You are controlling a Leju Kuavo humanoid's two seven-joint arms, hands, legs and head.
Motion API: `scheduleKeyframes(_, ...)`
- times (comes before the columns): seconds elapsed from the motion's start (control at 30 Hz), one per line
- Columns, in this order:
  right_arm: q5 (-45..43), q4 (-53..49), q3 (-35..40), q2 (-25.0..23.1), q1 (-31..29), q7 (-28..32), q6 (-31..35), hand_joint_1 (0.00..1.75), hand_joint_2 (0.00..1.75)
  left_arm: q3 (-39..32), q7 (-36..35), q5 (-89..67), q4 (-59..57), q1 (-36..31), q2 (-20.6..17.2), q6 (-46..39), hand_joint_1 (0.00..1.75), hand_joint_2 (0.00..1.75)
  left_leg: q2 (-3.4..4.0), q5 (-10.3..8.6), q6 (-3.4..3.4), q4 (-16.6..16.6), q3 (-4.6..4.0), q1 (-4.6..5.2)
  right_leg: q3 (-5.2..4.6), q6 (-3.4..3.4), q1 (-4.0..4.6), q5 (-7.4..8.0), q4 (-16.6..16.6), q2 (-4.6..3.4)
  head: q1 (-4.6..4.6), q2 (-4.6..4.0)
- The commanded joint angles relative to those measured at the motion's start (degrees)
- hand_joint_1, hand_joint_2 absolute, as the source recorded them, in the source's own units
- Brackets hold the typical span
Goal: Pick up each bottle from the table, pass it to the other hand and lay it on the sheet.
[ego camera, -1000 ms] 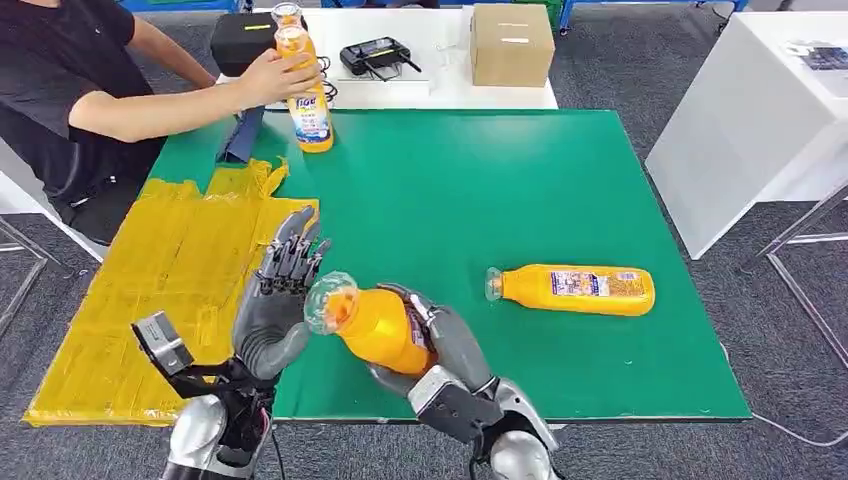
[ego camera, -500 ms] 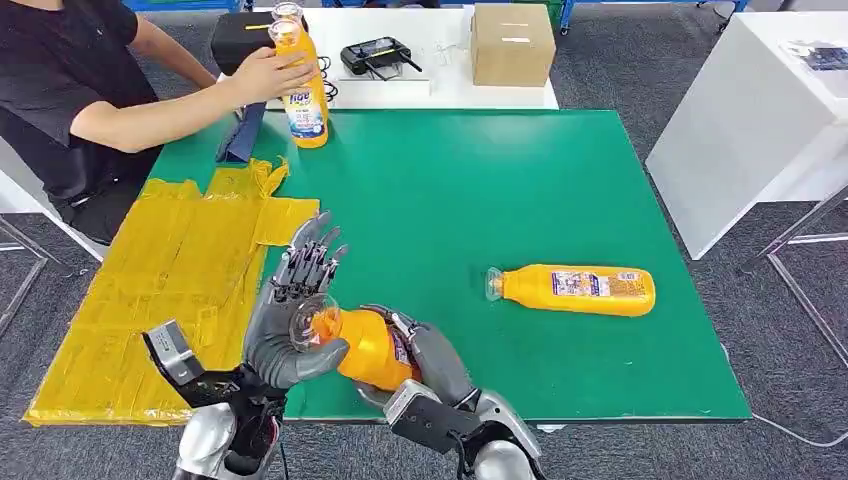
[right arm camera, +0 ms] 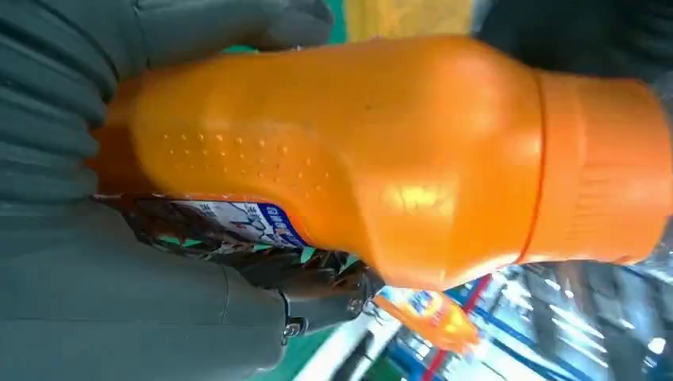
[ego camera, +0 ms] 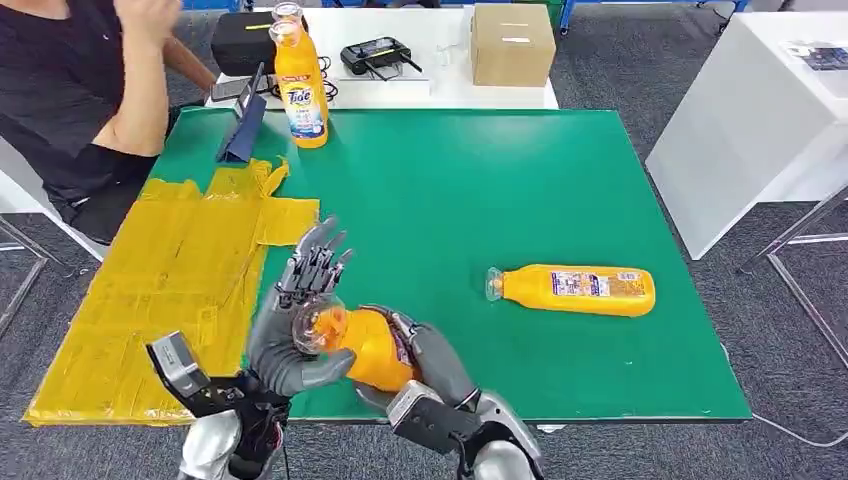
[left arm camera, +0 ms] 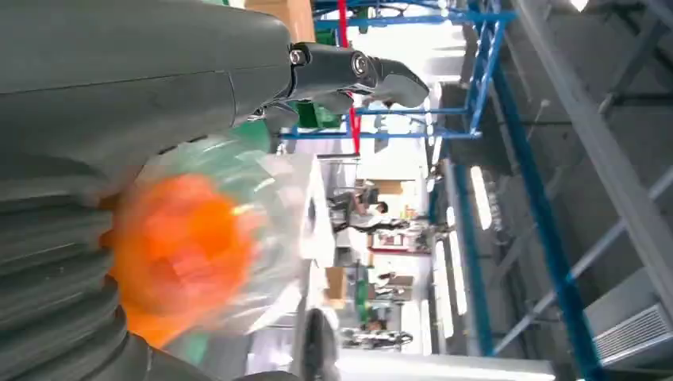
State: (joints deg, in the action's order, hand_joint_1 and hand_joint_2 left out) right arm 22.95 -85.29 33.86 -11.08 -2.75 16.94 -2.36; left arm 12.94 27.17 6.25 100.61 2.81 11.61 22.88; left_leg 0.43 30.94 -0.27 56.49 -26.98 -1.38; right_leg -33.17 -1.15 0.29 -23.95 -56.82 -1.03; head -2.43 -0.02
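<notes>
Held bottle: orange plastic bottle (ego camera: pixel 372 345) with a clear cap and a printed label, its waisted body dotted with small grip bumps in the right wrist view; it is tilted, cap end toward the left hand, above the near edge of the green tabletop (ego camera: pixel 450 190).
Right hand: the right hand (ego camera: pixel 425 362) is wrapped round the bottle's lower body, fingers over the label, holding it.
Left hand: the left hand (ego camera: pixel 295 325) is at the bottle's cap end, palm against the cap and thumb curled under the neck, while its fingers (ego camera: pixel 315 262) point up and apart; whether it actually grips the bottle I cannot tell.
Second bottle: an orange plastic bottle lying on its side (ego camera: pixel 572 288) on the tabletop, cap toward the robot's hands, well apart from them on the right.
Third bottle: an orange bottle standing upright (ego camera: pixel 299 88) at the far left corner of the tabletop, with a fourth just behind it.
Bottle count: four.
Sheet: one crumpled yellow plastic sheet (ego camera: pixel 170 280) over the left side of the tabletop, just beside the left hand.
Person: one person in a black shirt (ego camera: pixel 70 90) sits at the far left, near the upright bottles, one hand raised.
</notes>
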Motion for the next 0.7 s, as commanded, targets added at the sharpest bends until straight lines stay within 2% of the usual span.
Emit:
scheduleKeyframes(0.03, -0.5, -5.0, -1.4, 2.1, -1.5, 0.4, 0.2, 1.75, 1.75, 2.1, 0.3, -0.3, -0.7, 0.2, -2.4, 0.1, 0.00, 1.75, -0.06, -0.02, 0.06, -0.1, 0.05, 0.04, 0.05, -0.03, -0.03, 0.00, 0.0, 0.09, 0.02, 0.00)
scheduleKeyframes(0.43, -0.5, -8.8, 0.0, 2.6, -1.0, 1.5, 0.3, 1.75, 1.75, 1.6, 0.0, -1.6, -0.4, 1.4, -2.4, -0.5, 0.00, 1.75, -0.07, -0.02, 0.09, -0.1, 0.12, 0.06, 0.10, -0.04, -0.04, -0.01, 0.1, 0.11, 0.00, 0.00)
scheduleKeyframes(0.6, -0.2, -5.9, 1.5, 2.2, -1.7, 1.2, -0.3, 1.75, 1.75, 1.9, -0.2, -1.4, -0.5, 1.1, -2.4, -0.1, 0.00, 1.75, -0.06, -0.04, 0.09, -0.2, 0.17, 0.06, 0.15, -0.04, -0.04, 0.01, 0.1, 0.10, 0.00, 0.00)
scheduleKeyframes(0.63, 0.2, -4.2, 2.4, 1.8, -1.9, 0.8, -0.4, 1.75, 1.75, 2.0, -0.3, -1.3, -0.6, 0.9, -2.3, -0.2, 0.05, 1.75, -0.04, -0.03, 0.08, -0.2, 0.14, 0.06, 0.12, -0.03, -0.04, 0.01, 0.1, 0.08, 0.00, 0.00)
scheduleKeyframes(0.67, 0.6, -3.0, 2.9, 1.6, -2.1, 0.6, -0.4, 1.75, 1.75, 2.1, -0.3, -1.2, -0.7, 0.8, -2.3, -0.1, 0.91, 1.75, -0.02, -0.02, 0.06, -0.1, 0.14, 0.04, 0.12, -0.03, -0.03, 0.01, 0.1, 0.05, 0.02, 0.00)
scheduleKeyframes(0.7, 0.9, -1.7, 3.5, 1.3, -2.2, 0.4, -0.4, 1.75, 1.75, 2.1, -0.3, -1.1, -0.8, 0.6, -2.3, -0.2, 1.66, 1.75, -0.02, -0.05, 0.09, -0.2, 0.21, 0.07, 0.18, -0.03, -0.05, 0.02, 0.1, 0.07, 0.00, 0.00)
